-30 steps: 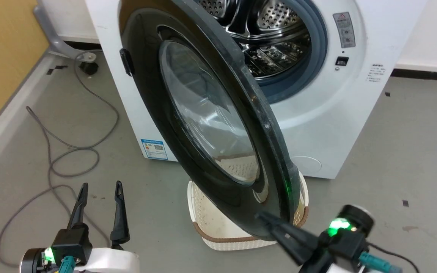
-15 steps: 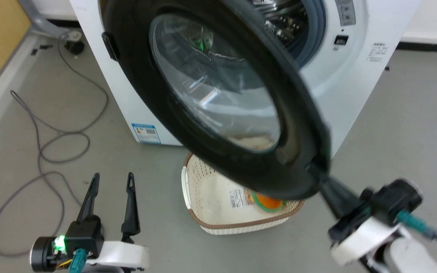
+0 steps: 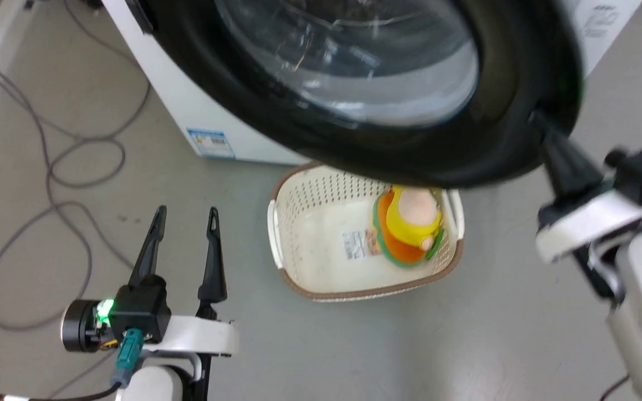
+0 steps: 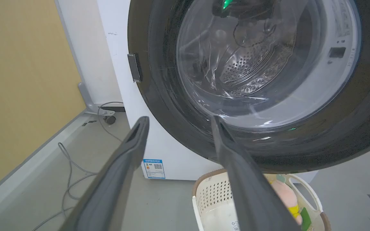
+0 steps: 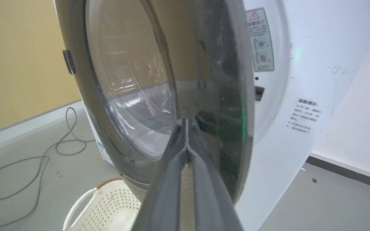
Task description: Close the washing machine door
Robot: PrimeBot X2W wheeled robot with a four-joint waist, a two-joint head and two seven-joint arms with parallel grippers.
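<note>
The washing machine door [image 3: 499,139], a glossy black ring around a bulging glass bowl, stands partly open and spans the top of the head view. Behind it is the white washing machine [image 3: 187,106] with its blue label. My right gripper [image 3: 538,122] is shut, its tips pressed against the door's right rim. In the right wrist view the gripper [image 5: 186,121] touches the dark frame of the door [image 5: 230,80], a gap away from the machine front [image 5: 287,134]. My left gripper [image 3: 186,214] is open and holds nothing, low at the left. In the left wrist view the gripper [image 4: 179,118] points at the door [image 4: 169,96].
A cream perforated basket [image 3: 282,223] holding a yellow and orange plush toy [image 3: 413,214] sits on the floor under the door. A grey cable [image 3: 48,178] loops over the floor at the left. A yellow wall [image 4: 18,80] stands left of the machine.
The door has swung further toward the machine, with the shut right gripper following its rim up and to the right. The head camera has shifted. The left gripper stays open.
</note>
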